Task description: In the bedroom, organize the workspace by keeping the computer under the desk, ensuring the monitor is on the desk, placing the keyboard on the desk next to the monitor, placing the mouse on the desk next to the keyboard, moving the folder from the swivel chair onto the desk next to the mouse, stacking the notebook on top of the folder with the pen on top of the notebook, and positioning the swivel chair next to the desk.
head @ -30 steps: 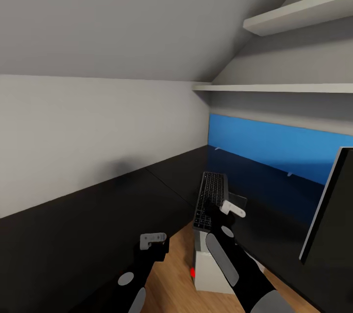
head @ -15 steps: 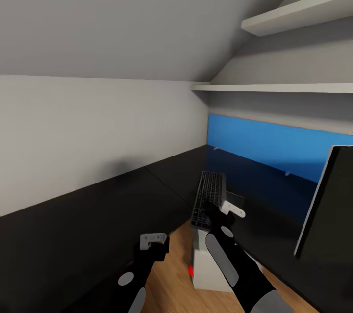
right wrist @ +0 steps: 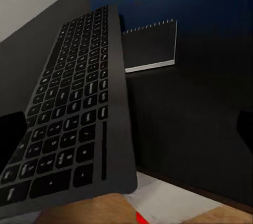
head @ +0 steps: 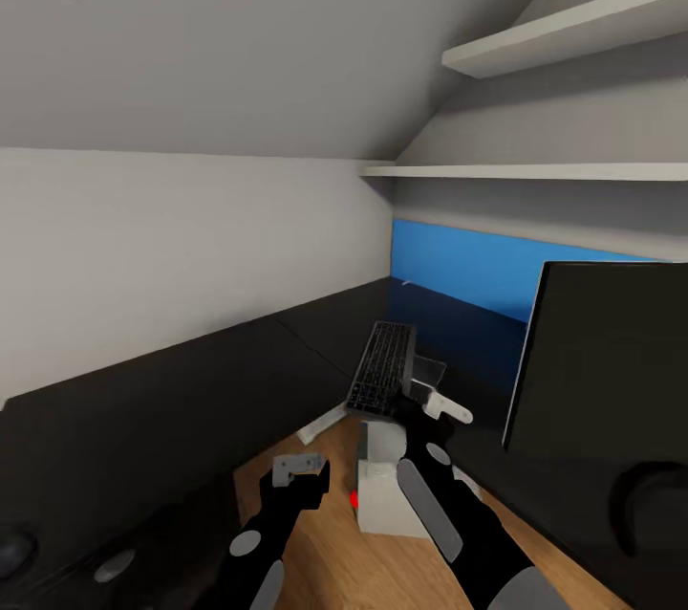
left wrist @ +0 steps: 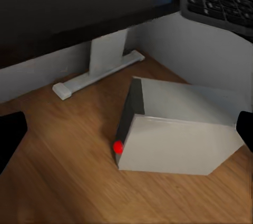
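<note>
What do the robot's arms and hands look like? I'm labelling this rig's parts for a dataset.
Both arms are black with smooth grey oval panels along the links. The left hand has a light grey blocky mount with small dark dots, above black fingers. The right hand carries a whitish, rounded bracket. No cables or lettering are visible.

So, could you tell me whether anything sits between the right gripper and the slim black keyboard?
Nothing visible does: the right gripper hovers beside the slim black keyboard's near end, and the small dark notebook lies further back on the matt black desk.

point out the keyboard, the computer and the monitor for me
keyboard [right wrist: 74, 113], right wrist view, middle of the keys.
computer [left wrist: 179, 147], left wrist view, its light grey front side.
monitor [head: 602, 361], head view, centre of the dark screen.
</note>
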Motion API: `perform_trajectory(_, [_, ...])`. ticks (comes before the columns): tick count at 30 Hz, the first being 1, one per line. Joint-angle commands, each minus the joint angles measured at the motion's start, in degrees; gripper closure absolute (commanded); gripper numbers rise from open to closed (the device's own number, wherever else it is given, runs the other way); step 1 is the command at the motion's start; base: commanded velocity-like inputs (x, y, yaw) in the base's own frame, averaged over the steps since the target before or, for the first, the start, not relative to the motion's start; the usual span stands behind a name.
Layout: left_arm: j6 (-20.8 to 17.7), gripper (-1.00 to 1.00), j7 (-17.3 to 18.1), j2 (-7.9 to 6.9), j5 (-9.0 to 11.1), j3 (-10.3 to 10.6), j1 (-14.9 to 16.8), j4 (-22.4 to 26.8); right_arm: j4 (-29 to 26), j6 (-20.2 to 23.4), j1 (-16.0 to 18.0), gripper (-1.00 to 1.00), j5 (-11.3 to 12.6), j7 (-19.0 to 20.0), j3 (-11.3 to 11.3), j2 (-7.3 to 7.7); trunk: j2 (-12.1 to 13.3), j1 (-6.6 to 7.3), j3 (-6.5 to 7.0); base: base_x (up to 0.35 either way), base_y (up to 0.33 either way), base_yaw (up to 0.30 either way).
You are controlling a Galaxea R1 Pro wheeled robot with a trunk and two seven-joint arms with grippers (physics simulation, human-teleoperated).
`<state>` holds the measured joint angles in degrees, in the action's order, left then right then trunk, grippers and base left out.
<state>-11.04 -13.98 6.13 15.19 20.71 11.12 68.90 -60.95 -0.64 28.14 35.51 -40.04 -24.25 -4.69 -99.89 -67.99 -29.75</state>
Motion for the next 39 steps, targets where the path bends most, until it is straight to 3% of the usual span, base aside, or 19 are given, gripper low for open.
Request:
perform_trajectory(1, [-0.21, -1.0, -0.43, -0.01, 0.53, 0.12, 0.04, 0.09, -0.06, -0.06, 0.04, -1.0, 0.36, -0.31, -0.3, 0.03, -0.04, 0.03, -0.07, -0.283, -0.149, 0.0])
perform_trajectory(15, [-0.23, -1.0, -0.43, -0.08, 0.65, 0.02, 0.04, 0.26, 1.57, -0.14, -0.13, -1.0, 0.35, 0.58, -3.03, 0.01, -0.04, 0.03, -0.07, -0.221, -0.041, 0.0])
perform_trajectory(19, [-0.22, -1.0, -0.43, -0.13, 0.69, -0.03, 0.04, 0.79, 3.38, -0.21, -0.17, -1.0, 0.35, 3.76, -3.78, -0.08, -0.04, 0.03, -0.07, -0.029, -0.002, 0.0])
perform_trajectory(25, [-0.21, -1.0, -0.48, -0.08, 0.79, -0.2, 0.04, 1.57, 6.75, -0.17, -0.19, -1.0, 0.41, 13.03, -4.19, -0.18, -0.04, 0.03, -0.07, -0.007, 0.0, 0.0])
perform_trajectory(27, [-0.25, -1.0, -0.51, -0.01, 0.8, -0.29, 0.04, 1.73, 7.77, -0.16, -0.21, -1.0, 1.48, 16.54, -4.12, -0.22, -0.84, -0.41, -0.42, 0.0, 0.0, 0.0])
perform_trajectory(31, [-0.28, -1.0, -0.54, -0.01, 1.14, -0.33, 0.04, 2.1, 8.07, -0.15, -0.21, -1.0, 4.36, 17.57, -3.99, -0.2, -2.44, -1.28, -1.14, 0.0, 0.0, 0.0])
perform_trajectory(33, [-0.35, -1.0, -0.58, -0.09, 2.4, -0.45, 0.04, 3.29, 8.19, -0.15, -0.24, -1.0, 6.64, 17.92, -4.06, -0.19, -3.25, -1.72, -1.5, 0.0, 0.0, 0.0])
perform_trajectory(38, [-0.54, -1.0, -0.63, -0.64, 5.35, -0.58, 0.04, 5.68, 8.27, -0.15, -0.23, -1.0, 7.96, 18.08, -4.02, -0.19, -5.25, -2.82, -2.4, 0.0, 0.0, 0.0])
perform_trajectory(39, [-1.71, -1.0, -1.02, -2.0, 8.08, -0.59, 0.04, 8.36, 8.3, -0.15, -0.22, -1.0, 8.4, 18.13, -4.05, -0.22, -5.65, -3.04, -2.58, 0.0, 0.0, 0.0])
